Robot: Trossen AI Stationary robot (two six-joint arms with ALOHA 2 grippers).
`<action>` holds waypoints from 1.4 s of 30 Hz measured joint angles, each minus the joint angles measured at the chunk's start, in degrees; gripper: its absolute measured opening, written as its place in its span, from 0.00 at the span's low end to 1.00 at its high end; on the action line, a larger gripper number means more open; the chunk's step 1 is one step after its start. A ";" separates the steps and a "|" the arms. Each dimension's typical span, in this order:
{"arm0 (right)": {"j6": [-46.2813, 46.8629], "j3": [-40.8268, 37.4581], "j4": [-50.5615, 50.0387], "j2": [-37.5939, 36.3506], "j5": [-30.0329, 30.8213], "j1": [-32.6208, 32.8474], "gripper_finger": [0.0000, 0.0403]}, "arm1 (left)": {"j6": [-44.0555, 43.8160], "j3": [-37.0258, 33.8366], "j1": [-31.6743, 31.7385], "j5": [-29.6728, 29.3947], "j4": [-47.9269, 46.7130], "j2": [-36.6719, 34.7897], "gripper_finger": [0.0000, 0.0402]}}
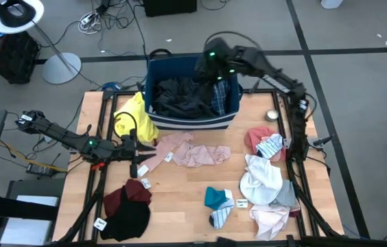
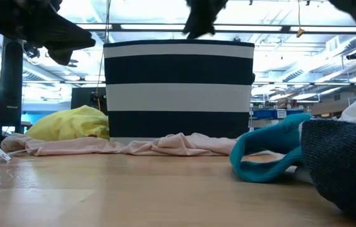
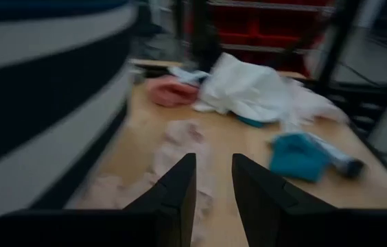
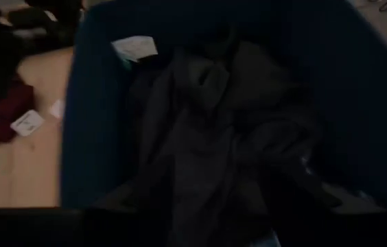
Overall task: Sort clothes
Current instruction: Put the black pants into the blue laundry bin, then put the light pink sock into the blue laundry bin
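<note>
The navy bin with white stripes [image 1: 193, 122] stands at the table's far middle, with dark garments [image 4: 207, 137] and a blue plaid one [image 1: 219, 97] inside. My right gripper [image 1: 210, 68] hangs over the bin's far right part. My left gripper [image 1: 142, 149] is open and empty, high over the left end of the pale pink garment [image 1: 190, 152], which lies flat in front of the bin. A yellow garment [image 1: 135, 116] lies against the bin's left side. Maroon and black clothes [image 1: 128, 202] lie near left. A teal sock [image 1: 215, 197] and a striped sock [image 1: 222, 216] lie near middle.
At the right lie a white garment [image 1: 262, 180], a reddish one [image 1: 256, 136], a striped cloth [image 1: 270, 146], a grey one [image 1: 287, 195] and a pale pink one [image 1: 270, 219]. A small round metal thing [image 1: 272, 114] sits far right. Bare wood shows in the middle near the front.
</note>
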 joint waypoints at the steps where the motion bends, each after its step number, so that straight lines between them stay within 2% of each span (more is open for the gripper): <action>1: -0.02 0.00 -1.02 -1.37 0.05 0.08 0.51 | -0.30 -0.24 -0.04 1.21 -0.02 -0.02 0.25; 7: 0.73 0.02 -9.69 -8.41 0.55 1.07 0.50 | -0.45 -0.96 -0.02 0.25 0.07 -0.02 0.25; 12: 2.98 0.01 -17.12 -13.21 4.64 4.22 0.50 | -0.50 -1.43 -0.02 -0.80 -0.33 -0.01 0.25; 17: 6.32 -0.20 -20.65 -17.22 8.83 10.18 0.50 | -0.50 -1.43 -0.02 -0.83 -0.25 0.00 0.25; 22: 10.48 -6.32 -21.01 -22.78 14.89 17.81 0.50 | -0.52 -1.43 -0.02 -0.83 -0.20 -0.02 0.25; 26: 16.02 -17.42 -17.85 -29.25 19.96 24.21 0.50 | -0.53 -1.43 -0.02 -0.85 -0.22 -0.02 0.25; 30: 22.19 -34.11 -8.78 -37.16 24.76 30.86 0.50 | -0.54 -1.41 -0.02 -0.85 -0.25 0.01 0.25; 36: 25.91 -60.78 14.09 -45.76 25.59 39.33 0.50 | -0.52 -1.41 -0.02 -0.87 -0.23 -0.02 0.25; 42: 21.81 -82.13 38.26 -44.99 25.61 41.48 0.50 | -0.59 -1.41 -0.02 -0.89 0.06 0.00 0.25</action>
